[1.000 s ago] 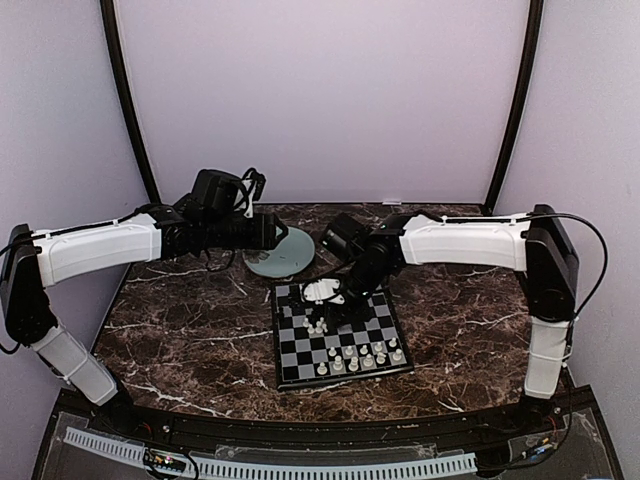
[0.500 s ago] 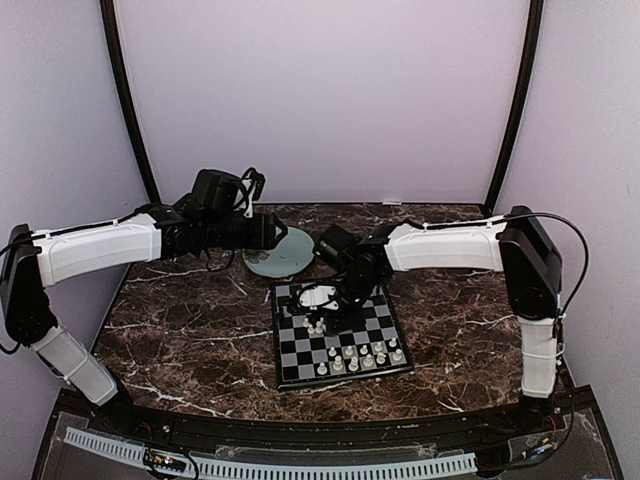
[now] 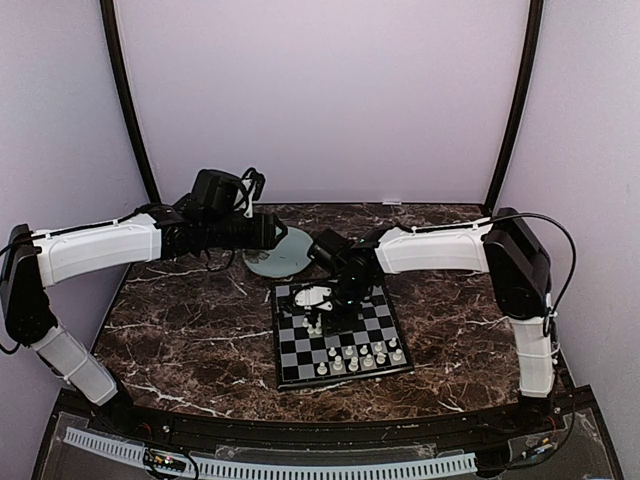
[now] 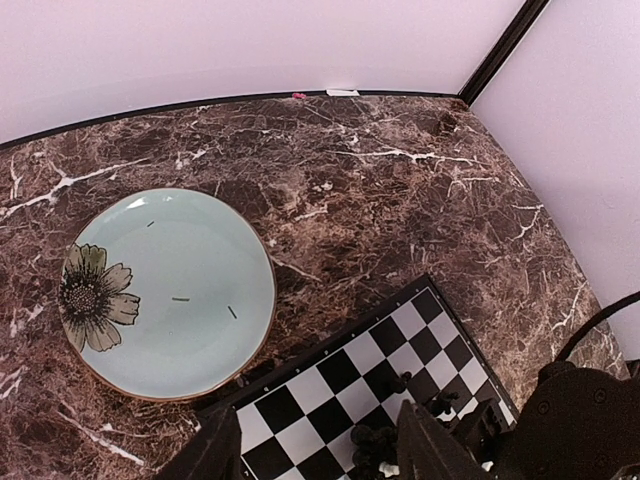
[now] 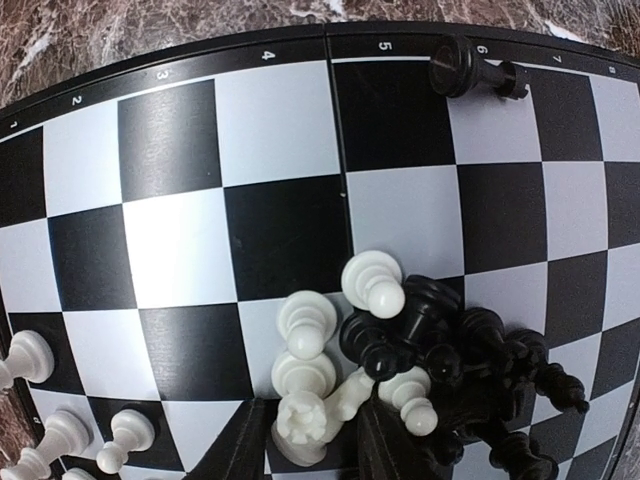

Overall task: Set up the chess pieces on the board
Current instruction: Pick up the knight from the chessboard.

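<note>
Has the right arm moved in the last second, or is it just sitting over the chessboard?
Yes. The right gripper has shifted slightly left across the board, and its elbow swung left too.

In the top view the table (image 3: 190, 330) lies bare left and right of the board (image 3: 295, 365), but the right arm (image 3: 430, 248) crosses the board's upper half and the left arm (image 3: 100, 250) hangs at upper left by the plate (image 3: 290, 262). In the right wrist view a tangled heap (image 5: 420, 350) of pieces fills the lower middle and one black piece (image 5: 470, 70) lies at upper right; the upper-left squares are free.
</note>
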